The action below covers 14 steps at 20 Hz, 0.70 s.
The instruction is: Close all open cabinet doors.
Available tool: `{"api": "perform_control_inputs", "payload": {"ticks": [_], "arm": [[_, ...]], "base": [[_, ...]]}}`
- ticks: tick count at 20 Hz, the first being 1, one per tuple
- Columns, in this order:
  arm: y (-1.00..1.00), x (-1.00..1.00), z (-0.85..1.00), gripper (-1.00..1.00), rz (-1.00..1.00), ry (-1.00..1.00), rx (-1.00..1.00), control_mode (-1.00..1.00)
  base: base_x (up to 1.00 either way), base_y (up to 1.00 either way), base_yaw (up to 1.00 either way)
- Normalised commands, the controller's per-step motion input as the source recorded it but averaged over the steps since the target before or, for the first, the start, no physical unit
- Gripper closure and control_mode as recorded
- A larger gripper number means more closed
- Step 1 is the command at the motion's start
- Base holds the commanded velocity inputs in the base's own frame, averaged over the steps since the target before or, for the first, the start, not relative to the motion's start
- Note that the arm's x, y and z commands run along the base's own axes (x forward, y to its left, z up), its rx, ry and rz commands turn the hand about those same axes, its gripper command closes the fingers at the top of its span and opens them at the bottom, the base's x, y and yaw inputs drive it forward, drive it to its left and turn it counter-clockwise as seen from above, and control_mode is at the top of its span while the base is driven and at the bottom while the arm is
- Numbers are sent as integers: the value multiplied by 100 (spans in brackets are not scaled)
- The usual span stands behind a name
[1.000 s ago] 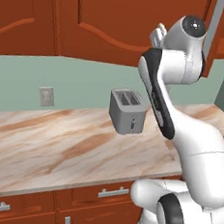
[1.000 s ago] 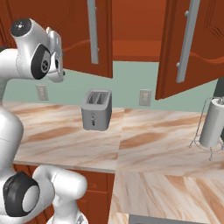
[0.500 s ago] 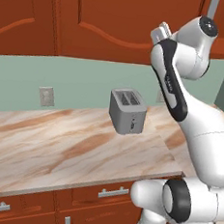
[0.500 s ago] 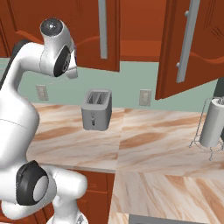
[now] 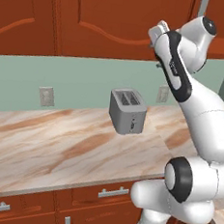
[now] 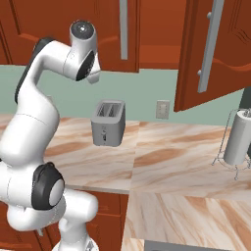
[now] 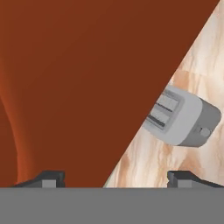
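Note:
In the right base view a reddish-brown cabinet door (image 6: pixel 220 59) with a long silver bar handle (image 6: pixel 210 46) stands swung out over the counter at the right. To its left hangs another cabinet door (image 6: pixel 105 29) with a silver handle (image 6: pixel 123 29), behind the arm's raised hand. The left base view shows arched-panel cabinet doors (image 5: pixel 118 17) across the top, with the hand in front of them, above their lower edge. My gripper (image 7: pixel 116 178) is open, its tips wide apart and nothing between them. A door's glossy brown face (image 7: pixel 78 83) looms close in front of it in the hand view.
A silver two-slot toaster (image 5: pixel 128 110) sits on the marble counter (image 5: pixel 57 142) under the cabinets, also seen as the toaster (image 7: pixel 181 120). A paper towel roll on a wire stand (image 6: pixel 240 139) is at the far right. Wall outlets (image 5: pixel 46 96) dot the green backsplash.
The arm has swung toward the wall cabinets, the hand moving along with the closing door. The fingers have stayed wide open.

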Motion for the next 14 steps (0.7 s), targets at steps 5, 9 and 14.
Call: {"api": "perform_control_inputs", "payload": {"ticks": [5, 9, 14], "arm": [[0, 43, -12, -100, 12, -6, 0, -100], [2, 42, -15, -100, 9, -5, 0, -100], [6, 37, -12, -100, 4, -2, 0, -100]], "base": [[0, 0, 0], [0, 0, 0], [0, 0, 0]]}}
